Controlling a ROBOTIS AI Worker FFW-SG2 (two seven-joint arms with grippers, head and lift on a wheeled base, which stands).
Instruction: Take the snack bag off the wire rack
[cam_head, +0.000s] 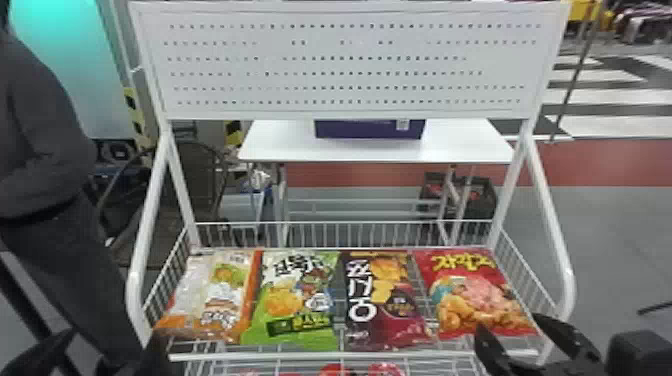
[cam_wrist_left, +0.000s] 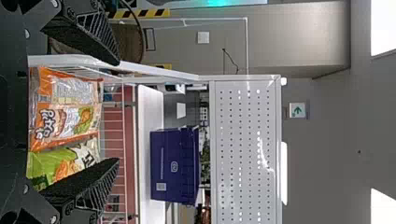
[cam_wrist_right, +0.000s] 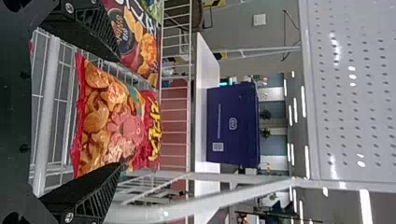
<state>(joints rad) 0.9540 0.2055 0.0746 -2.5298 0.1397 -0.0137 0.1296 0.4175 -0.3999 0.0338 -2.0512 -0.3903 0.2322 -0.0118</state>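
At left, the left pincer (cam_head: 112, 346) stands released, fingers spread, near the front corner of the wire rack (cam_head: 300, 356). Then come the snack bags lying in it, side by side: orange-and-white (cam_head: 220, 300), green (cam_head: 295, 305), maroon (cam_head: 382, 305) and red (cam_head: 475, 297) (four in all) – and the right pincer (cam_head: 508, 324), also spread and released, near the red one.

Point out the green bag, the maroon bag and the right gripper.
Green bag (cam_head: 297, 300): head view, middle of its front.
Maroon bag (cam_head: 382, 300): head view, middle of its front.
Right gripper (cam_wrist_right: 119, 112): right wrist view, between fingertips.
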